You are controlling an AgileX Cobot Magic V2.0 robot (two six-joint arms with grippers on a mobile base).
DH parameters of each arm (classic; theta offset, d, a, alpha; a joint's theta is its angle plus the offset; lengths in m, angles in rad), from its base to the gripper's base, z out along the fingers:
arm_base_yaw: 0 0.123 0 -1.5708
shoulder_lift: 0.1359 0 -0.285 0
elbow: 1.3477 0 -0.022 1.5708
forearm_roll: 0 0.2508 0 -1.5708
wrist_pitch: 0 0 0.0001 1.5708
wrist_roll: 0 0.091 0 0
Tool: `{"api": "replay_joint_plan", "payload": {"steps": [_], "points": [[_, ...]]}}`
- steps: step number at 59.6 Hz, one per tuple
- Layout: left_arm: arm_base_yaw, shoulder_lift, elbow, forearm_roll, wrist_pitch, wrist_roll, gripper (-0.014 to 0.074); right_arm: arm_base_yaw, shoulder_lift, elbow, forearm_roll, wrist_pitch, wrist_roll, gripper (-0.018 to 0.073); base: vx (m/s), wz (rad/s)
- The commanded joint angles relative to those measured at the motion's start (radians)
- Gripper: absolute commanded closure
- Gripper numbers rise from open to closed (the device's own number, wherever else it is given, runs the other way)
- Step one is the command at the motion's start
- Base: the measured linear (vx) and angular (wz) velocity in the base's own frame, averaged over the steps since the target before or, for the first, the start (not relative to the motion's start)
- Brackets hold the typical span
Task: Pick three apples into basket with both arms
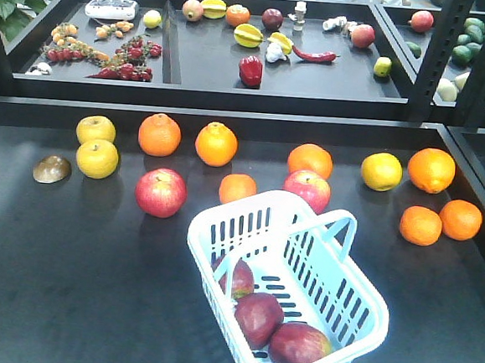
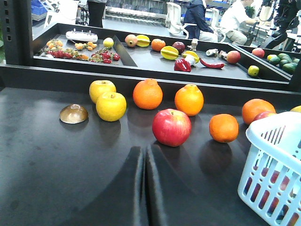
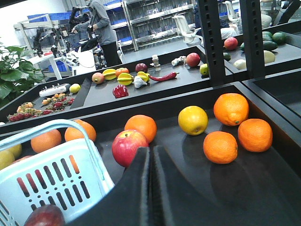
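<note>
3 apples [image 1: 277,323] lie together inside the basket [image 1: 352,283].

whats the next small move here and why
Probably none beyond holding both arms back. The basket already holds three dark red apples, and the left gripper and right gripper both look shut with nothing between the fingers. The lighter red apples on the table appear not to be targets.

basket [image 1: 358,313]: near corner cropped | third apple [image 1: 237,275]: half behind wall
</note>
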Motion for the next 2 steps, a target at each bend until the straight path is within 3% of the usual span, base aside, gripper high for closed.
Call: {"api": "replay_joint_plan", "payload": {"steps": [1,2], "points": [[0.001,-0.013,-0.025,-0.006,-0.079,-0.007,0.0602,-0.007,-0.013,0.013,-0.005,-0.075,-0.003,0.0564,0.00,0.00],[0.001,-0.013,-0.025,-0.006,-0.079,-0.007,0.0602,-0.007,-0.013,0.013,-0.005,-0.075,-0.003,0.0564,0.00,0.00]]}}
